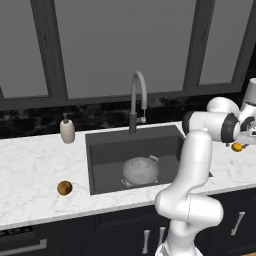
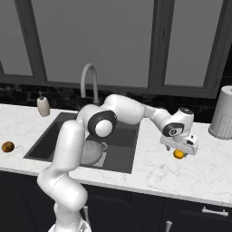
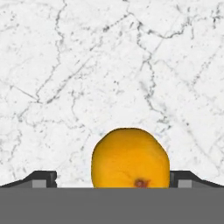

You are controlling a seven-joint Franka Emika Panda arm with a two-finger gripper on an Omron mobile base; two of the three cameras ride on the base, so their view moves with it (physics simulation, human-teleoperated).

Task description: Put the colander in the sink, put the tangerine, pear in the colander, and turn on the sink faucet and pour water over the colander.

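Far left on the counter point(image 1: 30, 170): pear point(image 1: 64, 188), alone, well apart from the arm, near the front edge. Soap bottle point(image 1: 67, 131) behind it by the wall.

Centre: sink point(image 1: 105, 150) with the colander point(image 1: 140, 170) already standing in it, right-hand half of the basin. Faucet point(image 1: 137, 100) behind, no water seen running.

Right of the sink: tangerine point(image 2: 179, 154) on open marble, with the gripper point(image 2: 180, 148) almost directly over it. In the hand view the tangerine point(image 3: 130, 158) sits off-centre between the two fingertips point(image 3: 40, 178), which stand spread wide, close to the right one with a clear gap only on the left; nothing pinched. The fruit is round, so no long axis to line up with.

Judgement: grasp is nearly set up; what remains is a small shift to the right in the hand view to centre on the fruit, then a straight drop and a squeeze.

Room: bare counter all round the tangerine. Pale canister point(image 2: 223, 113) stands far right by the wall, well apart. Path leftward to the colander crosses the sink's right rim only.
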